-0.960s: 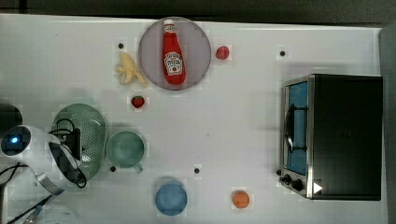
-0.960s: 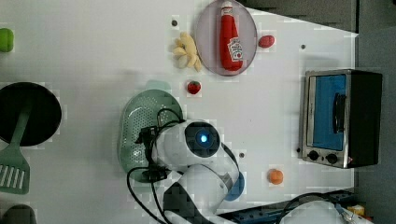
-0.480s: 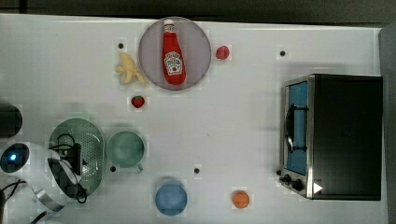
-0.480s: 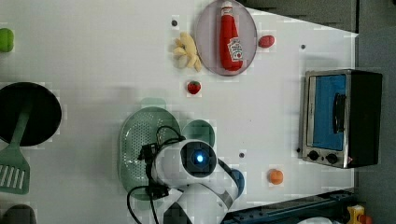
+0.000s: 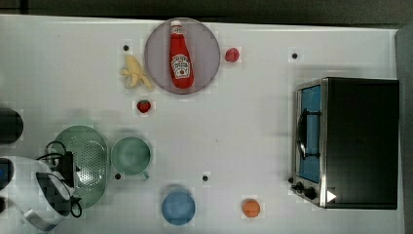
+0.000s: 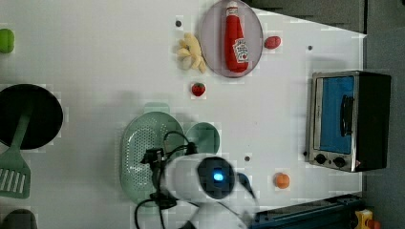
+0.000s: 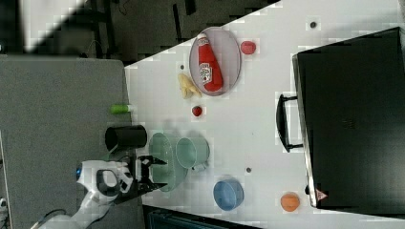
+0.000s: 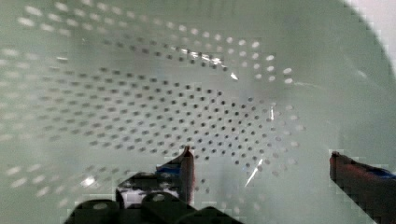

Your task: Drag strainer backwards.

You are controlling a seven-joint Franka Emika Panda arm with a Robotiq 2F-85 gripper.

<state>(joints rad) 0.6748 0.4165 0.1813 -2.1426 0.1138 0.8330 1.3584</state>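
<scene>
Hovering over the strainer [image 5: 90,158], the pincer [image 8: 259,158] has its jaws spread wide and holds nothing; the wrist view shows both fingertips [image 8: 187,156] poised above the holed inside of the pale green bowl. In the right view the pincer [image 7: 154,172] points almost straight down from the white arm [image 7: 102,183] and sits over the strainer [image 7: 165,160], whether touching its rim I cannot tell.

The strainer lies on the white bench [image 5: 243,126] at about eight o'clock in the top view, partly covered by the arm [image 5: 44,195] and its cables. Just beside it, at its three o'clock in the top view, stands a round green cup [image 5: 130,156] with a handle, rims close or touching. A blue bowl [image 5: 178,207] sits toward six o'clock, with a small orange ball [image 5: 251,208] to its three o'clock side. At twelve o'clock a grey plate [image 5: 204,68] carries a ketchup bottle [image 5: 180,61]; a banana [image 5: 134,73] lies just beside the plate, a red fruit [image 5: 232,54] on the plate's other side, and a strawberry [image 5: 143,106] below the banana. A toaster oven [image 5: 346,141] fills the three o'clock side. In the left view a black pan [image 6: 28,114] and a green spatula [image 6: 14,167] lie at nine o'clock.
</scene>
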